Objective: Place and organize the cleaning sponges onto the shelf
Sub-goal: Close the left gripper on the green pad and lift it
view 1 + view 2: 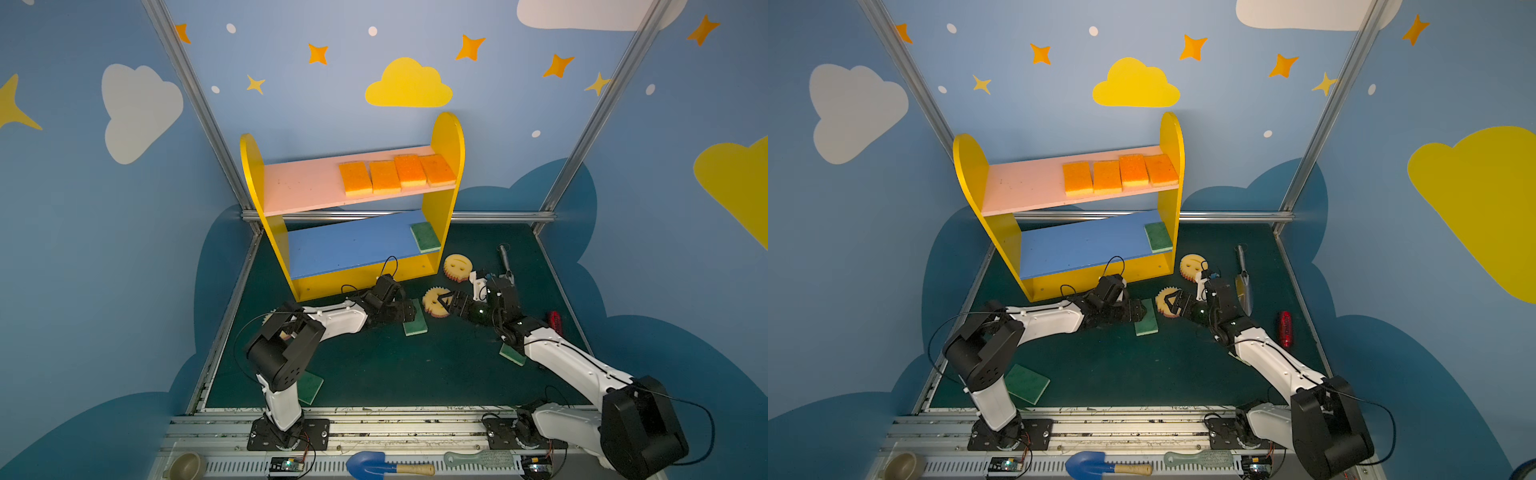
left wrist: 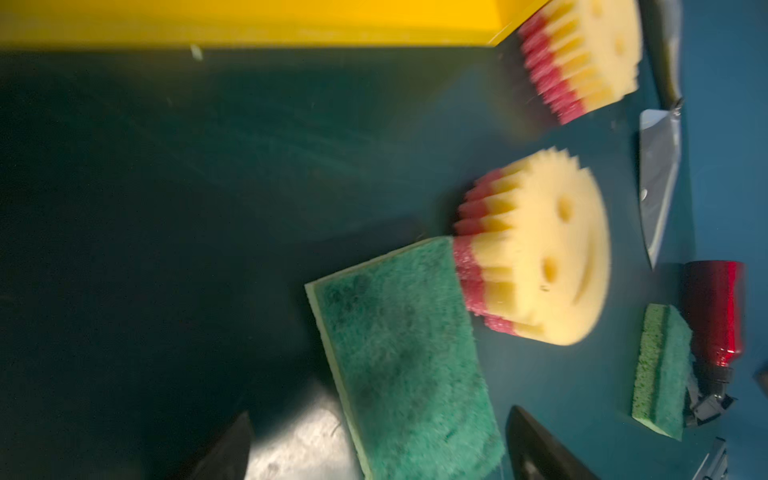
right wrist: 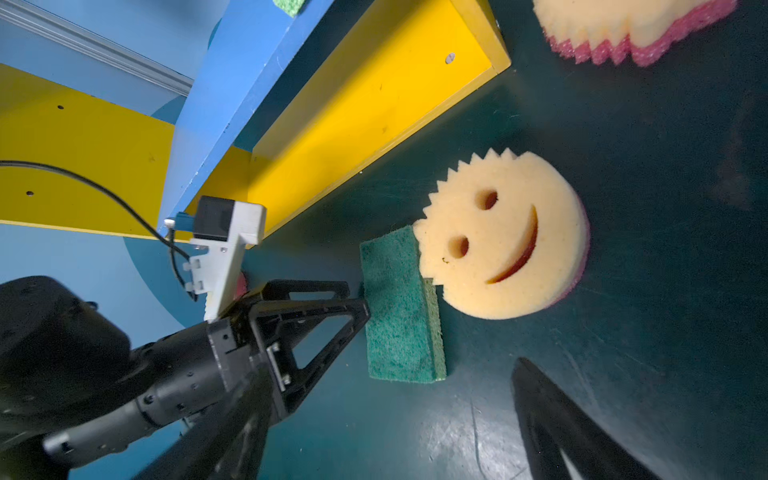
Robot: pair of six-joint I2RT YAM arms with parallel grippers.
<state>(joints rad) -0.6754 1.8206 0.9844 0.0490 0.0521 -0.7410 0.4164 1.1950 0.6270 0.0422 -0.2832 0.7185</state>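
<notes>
A green pad (image 1: 511, 355) is peeking from under the right arm (image 1: 561, 357), the shelf (image 1: 448, 137) is carrying four orange pads (image 1: 384, 176) and a green sponge (image 1: 425, 237), and the left gripper (image 1: 412, 311) and right gripper (image 1: 442, 303) are gaping.

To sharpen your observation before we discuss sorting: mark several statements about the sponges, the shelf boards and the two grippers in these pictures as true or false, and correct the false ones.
1. Four orange sponges lie on the pink upper board. True.
2. The blue middle board holds two green sponges. False: only one shelved green sponge lies there, at the right end in both top views.
3. The loose green sponge by the left gripper touches a smiley sponge. True.
4. The right gripper holds that smiley sponge in the air. False: its jaws stand open and the sponge lies on the table.
</notes>
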